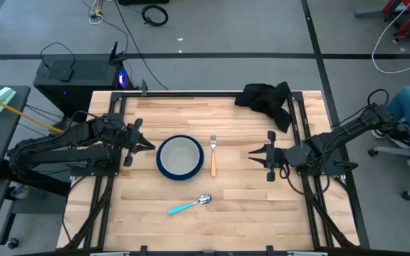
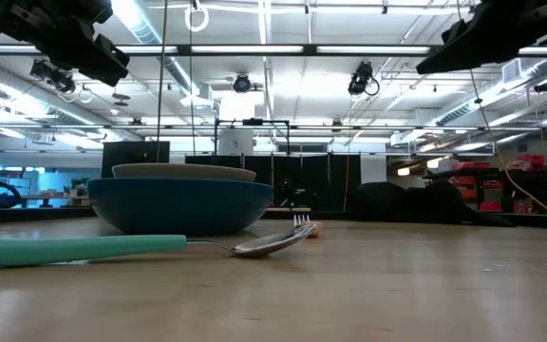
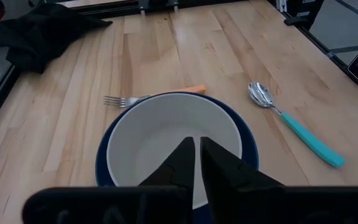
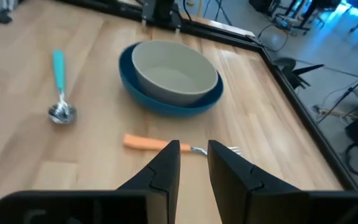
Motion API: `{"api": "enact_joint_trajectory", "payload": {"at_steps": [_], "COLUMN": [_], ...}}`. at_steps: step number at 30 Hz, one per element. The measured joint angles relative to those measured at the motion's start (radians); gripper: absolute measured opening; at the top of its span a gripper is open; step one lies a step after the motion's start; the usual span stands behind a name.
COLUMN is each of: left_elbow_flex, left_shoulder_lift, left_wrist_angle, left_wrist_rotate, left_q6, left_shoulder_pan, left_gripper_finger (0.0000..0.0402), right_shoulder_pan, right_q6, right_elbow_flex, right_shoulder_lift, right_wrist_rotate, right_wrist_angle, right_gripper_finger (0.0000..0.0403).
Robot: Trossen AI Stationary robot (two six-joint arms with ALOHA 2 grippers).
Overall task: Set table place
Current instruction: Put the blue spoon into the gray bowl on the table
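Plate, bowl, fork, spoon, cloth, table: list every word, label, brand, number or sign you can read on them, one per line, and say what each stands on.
None: no readable text on the plate, bowl, fork, spoon, cloth or table in any view.

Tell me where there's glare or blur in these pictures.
Low view: ceiling strip lights blow out, and the near spoon handle is soft. Left wrist view: the spoon bowl glints, and the left hand is blurred close up. High view: evenly lit, only soft shadows under the arms.
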Motion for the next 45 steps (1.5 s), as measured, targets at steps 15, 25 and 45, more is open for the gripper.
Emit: {"api": "enact_joint_trajectory", "payload": {"at_steps": [15,25,45], "left_elbow_flex": [0.000,0.000,0.000], "left_shoulder_lift": [0.000,0.000,0.000], "left_wrist_angle": [0.000,0.000,0.000], "left_wrist_rotate": [0.000,0.000,0.000], "left_q6": [0.000,0.000,0.000], "left_shoulder_pan": [0.000,0.000,0.000], "left_gripper_finger": [0.0033,0.0030,0.0033], "right_shoulder_pan": [0.000,0.000,0.000], "right_q6": [0.036,0.056,0.063], "right_elbow_flex": [0.000,0.001,0.002], "right_shoulder_lift": [0.000,0.000,0.000], "right_wrist_rotate": [0.006,0.006,0.006], "right_wrist_angle": [-0.041,-0.040,-0.041], "right_gripper_finger": [0.0089,0.0089,0.0089]}}
